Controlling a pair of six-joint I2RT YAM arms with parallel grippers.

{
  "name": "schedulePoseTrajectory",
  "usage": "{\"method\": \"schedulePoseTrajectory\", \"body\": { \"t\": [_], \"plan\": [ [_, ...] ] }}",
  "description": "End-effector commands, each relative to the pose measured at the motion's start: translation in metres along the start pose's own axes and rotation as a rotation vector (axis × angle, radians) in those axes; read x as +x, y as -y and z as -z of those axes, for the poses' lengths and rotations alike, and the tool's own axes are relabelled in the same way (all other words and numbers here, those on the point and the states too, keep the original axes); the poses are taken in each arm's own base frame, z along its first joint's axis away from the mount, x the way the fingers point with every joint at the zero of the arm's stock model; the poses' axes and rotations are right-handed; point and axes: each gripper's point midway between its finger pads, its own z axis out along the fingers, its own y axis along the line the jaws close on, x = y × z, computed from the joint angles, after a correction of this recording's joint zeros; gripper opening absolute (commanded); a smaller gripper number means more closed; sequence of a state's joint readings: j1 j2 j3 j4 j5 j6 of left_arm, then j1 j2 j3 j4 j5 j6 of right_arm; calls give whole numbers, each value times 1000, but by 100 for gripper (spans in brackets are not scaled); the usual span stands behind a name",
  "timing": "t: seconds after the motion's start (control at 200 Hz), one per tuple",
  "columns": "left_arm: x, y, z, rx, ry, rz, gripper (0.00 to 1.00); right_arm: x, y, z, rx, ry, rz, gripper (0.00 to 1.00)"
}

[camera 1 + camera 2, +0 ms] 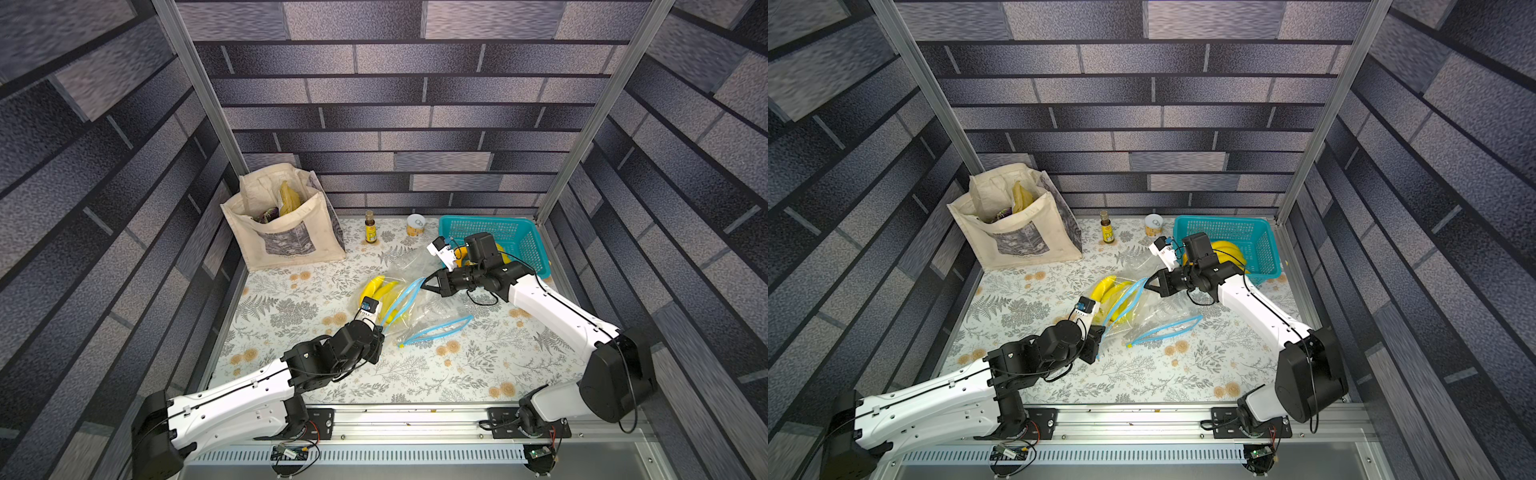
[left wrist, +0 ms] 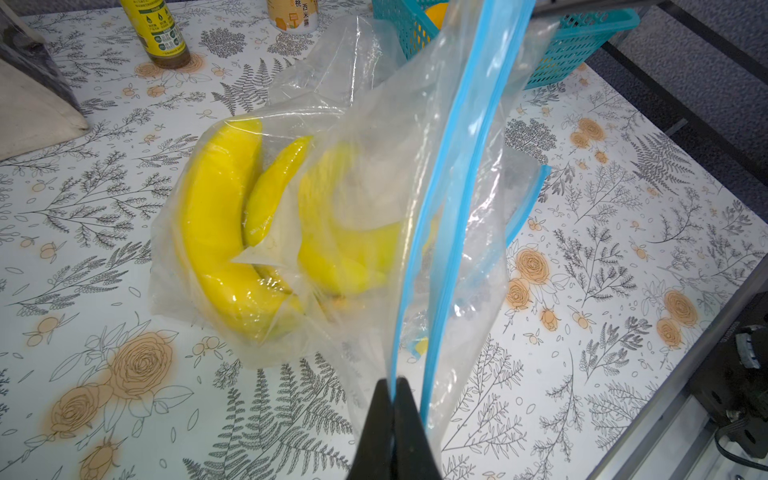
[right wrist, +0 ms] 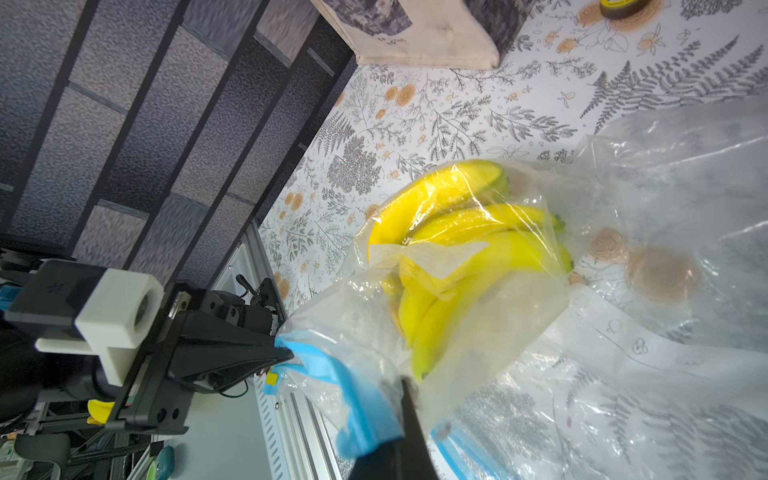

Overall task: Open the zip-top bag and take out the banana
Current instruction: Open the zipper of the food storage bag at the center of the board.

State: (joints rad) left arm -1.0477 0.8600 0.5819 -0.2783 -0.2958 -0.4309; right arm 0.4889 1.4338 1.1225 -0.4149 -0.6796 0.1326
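Right hand (image 3: 406, 388), mostly cut off, pinches the zip-top bag (image 3: 353, 316).

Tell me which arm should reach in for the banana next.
Probably right. Both claws are shut on the blue strip of the zip-top bag, but the right claw sits on the mouth side, bananas beyond; the left claw pinches the strip's near end as anchor.

Bananas (image 3: 457, 266) lie inside clear bag (image 3: 519, 332) on floral desk (image 3: 415, 124). Left hand (image 3: 286, 354) and right hand (image 3: 405, 390) each pinch the blue zip strip (image 3: 332, 365).
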Motion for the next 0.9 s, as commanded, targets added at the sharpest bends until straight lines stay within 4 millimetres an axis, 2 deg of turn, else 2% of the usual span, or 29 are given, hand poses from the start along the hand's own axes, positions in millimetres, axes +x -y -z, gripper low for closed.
{"method": "schedulePoseTrajectory", "body": {
  "t": [0.0,0.135,0.145,0.165,0.245,0.371,0.501,0.606,0.696,0.892],
  "plan": [
    [-12,4,1,-2,36,15,0,20,5,10,83,-36,-32,15],
    [-16,12,-2,5,37,8,0,43,16,22,185,-89,-85,28],
    [-16,12,-2,3,36,7,0,53,19,21,188,-108,-101,28],
    [-16,13,-3,1,32,3,0,59,18,22,188,-114,-104,30],
    [-15,19,-8,3,14,-10,0,69,8,31,171,-99,-89,35],
    [-12,23,-16,-12,-10,-20,0,76,-20,46,121,-30,20,42],
    [-15,25,-20,-12,-2,-14,0,84,-44,44,52,-4,138,47],
    [-17,26,-19,-6,7,-9,0,84,-55,33,22,3,223,47],
    [-19,26,-18,-6,9,-5,0,75,-60,22,6,30,272,47],
    [-23,27,-13,10,31,8,0,58,-55,1,14,54,311,45]
  ]
}}
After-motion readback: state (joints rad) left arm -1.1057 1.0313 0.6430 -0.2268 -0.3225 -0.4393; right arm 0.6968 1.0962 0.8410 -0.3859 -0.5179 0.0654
